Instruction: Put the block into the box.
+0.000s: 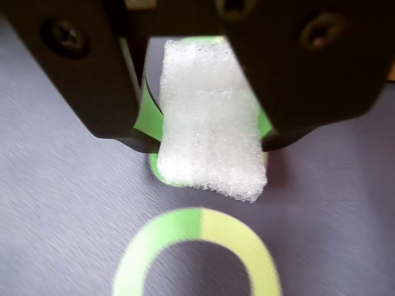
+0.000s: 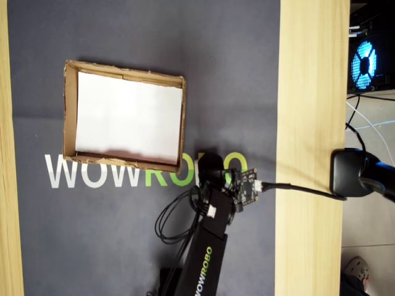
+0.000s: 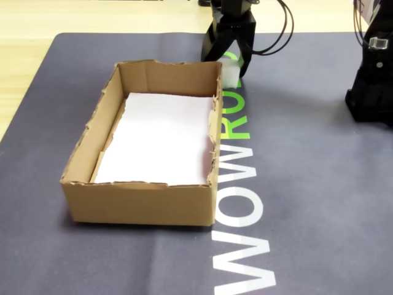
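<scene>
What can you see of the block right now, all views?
The block is a small white foam piece with a rough, bubbly, matte surface. In the wrist view it sits between the two black jaws of the gripper, its lower end sticking out below them over the mat's green lettering. In the fixed view it shows just outside the box's far corner, not inside. The overhead view hides it under the arm.

The wrist view peers down between the jaws, very close to the mat (image 1: 62,203). The overhead view looks straight down on the box (image 2: 70,111) and arm (image 2: 200,265). The fixed view sits low across the mat, facing the arm (both share the box (image 3: 141,203)).
</scene>
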